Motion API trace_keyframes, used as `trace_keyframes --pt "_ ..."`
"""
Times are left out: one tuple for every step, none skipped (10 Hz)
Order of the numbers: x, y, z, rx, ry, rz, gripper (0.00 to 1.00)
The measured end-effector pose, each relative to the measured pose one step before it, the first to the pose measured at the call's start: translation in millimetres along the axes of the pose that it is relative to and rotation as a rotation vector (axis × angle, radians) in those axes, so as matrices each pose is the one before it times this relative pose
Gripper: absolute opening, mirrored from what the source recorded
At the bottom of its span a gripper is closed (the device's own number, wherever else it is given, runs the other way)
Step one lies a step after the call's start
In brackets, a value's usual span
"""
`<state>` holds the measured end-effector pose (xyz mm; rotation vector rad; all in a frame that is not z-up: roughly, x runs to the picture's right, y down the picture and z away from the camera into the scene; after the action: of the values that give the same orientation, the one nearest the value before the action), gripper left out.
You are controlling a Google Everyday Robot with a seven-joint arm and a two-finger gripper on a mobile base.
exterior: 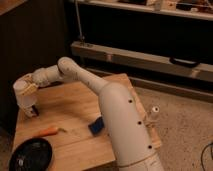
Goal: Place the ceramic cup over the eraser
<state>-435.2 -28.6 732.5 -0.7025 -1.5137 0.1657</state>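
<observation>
The ceramic cup (23,96) is a small white cylinder at the far left edge of the wooden table (75,107). My gripper (29,90) is at the end of the arm stretched out to the left and is shut on the cup, holding it low over the table. The eraser (32,111) is a small dark block with a pale part. It shows just under and beside the cup's lower edge and is partly hidden by it.
A blue rectangular block (96,126) lies near my arm's base. An orange stick (49,132) lies at the front left, with a black round dish (30,155) at the front left corner. A dark wall stands behind the left edge.
</observation>
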Motion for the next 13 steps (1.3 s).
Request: trace_keyframes --pt "3.16 -1.22 0.11 -0.00386 0.01641 0.01227 0.14" --pt "2.55 -0.39 0.7 -0.00576 0.02208 0.00865 0.14" --pt "4.61 -0.99 0.77 -0.009 0.02547 0.01113 0.14" --pt "2.05 -1.74 0.35 -0.0028 0.01178 0.00354 0.14" --pt "2.76 -3.19 1.29 -0.00143 0.01035 0.0027 0.14" --pt "1.53 -1.08 1.09 -0.00653 0.00052 -0.00107 0.14" --pt "1.69 -3.98 1.66 -0.00215 -0.01322 -0.00967 0.14" --pt "0.89 -2.83 1.18 -0.00764 -0.01802 -0.0134 0.14" --pt "-1.27 -4.43 1.34 -0.00783 -0.01582 -0.01175 0.18" --pt "-0.38 -2.17 3.39 -0.01474 -0.01218 -0.00632 0.27" --pt "-1.26 -1.6 5.3 -0.01568 -0.0106 -0.00619 0.38" --pt "-1.08 0.1 1.96 -0.01378 -0.00723 -0.0034 0.47" --pt "-0.5 -2.02 0.19 -0.00386 -0.00396 -0.00268 0.59"
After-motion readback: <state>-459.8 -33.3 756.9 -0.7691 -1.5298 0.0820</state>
